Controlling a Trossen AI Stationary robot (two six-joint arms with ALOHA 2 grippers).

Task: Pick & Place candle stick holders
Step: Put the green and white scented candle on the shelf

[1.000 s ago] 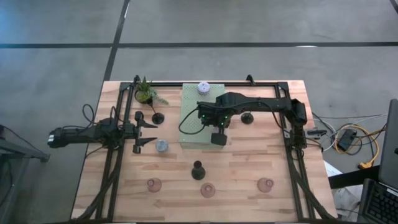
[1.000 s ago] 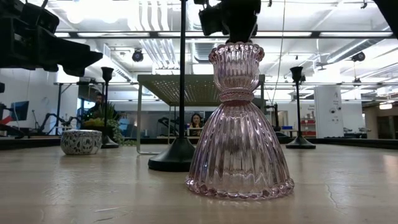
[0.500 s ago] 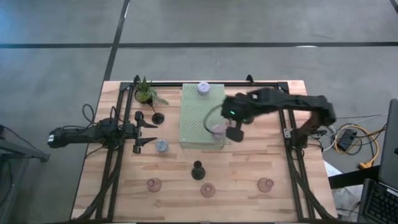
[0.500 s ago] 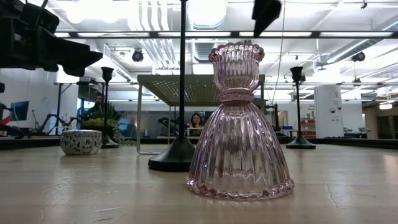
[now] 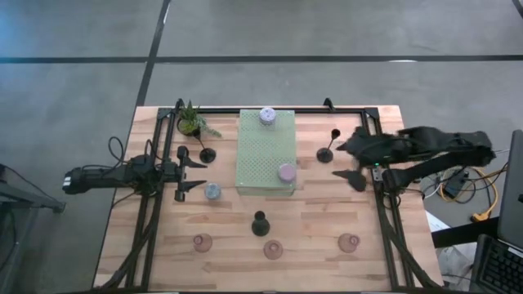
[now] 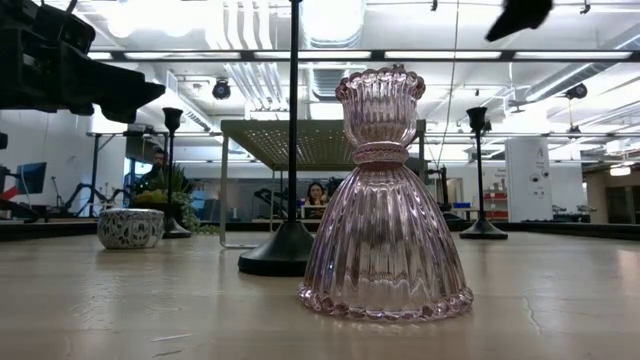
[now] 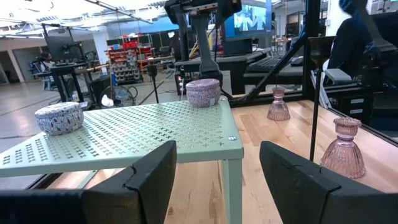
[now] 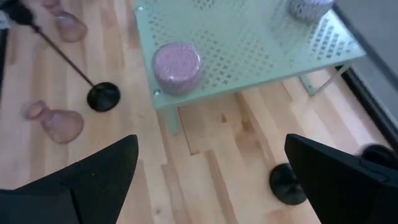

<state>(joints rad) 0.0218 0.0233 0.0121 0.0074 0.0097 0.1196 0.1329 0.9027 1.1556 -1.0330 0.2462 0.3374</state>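
A pink cup stands on the near right corner of the pale green perforated stand, and a lilac cup on its far end. A pale blue cup rests on the table. Three black candlesticks stand on their round bases. My right gripper hangs open above the table's right side, clear of everything; its wrist view looks down on the pink cup. My left gripper waits open and level at the left, with nothing between its fingers.
Three pink ribbed glass holders stand along the near edge. A small potted plant sits at the far left. Black frame rails run along both sides. Bare wood lies between the stand and the near row.
My right gripper has drawn back from over the stand toward the table's right edge, rising and tipping up from a steep downward slant; it stays open. The pink cup, hidden under it before, now shows standing on the stand's near right corner.
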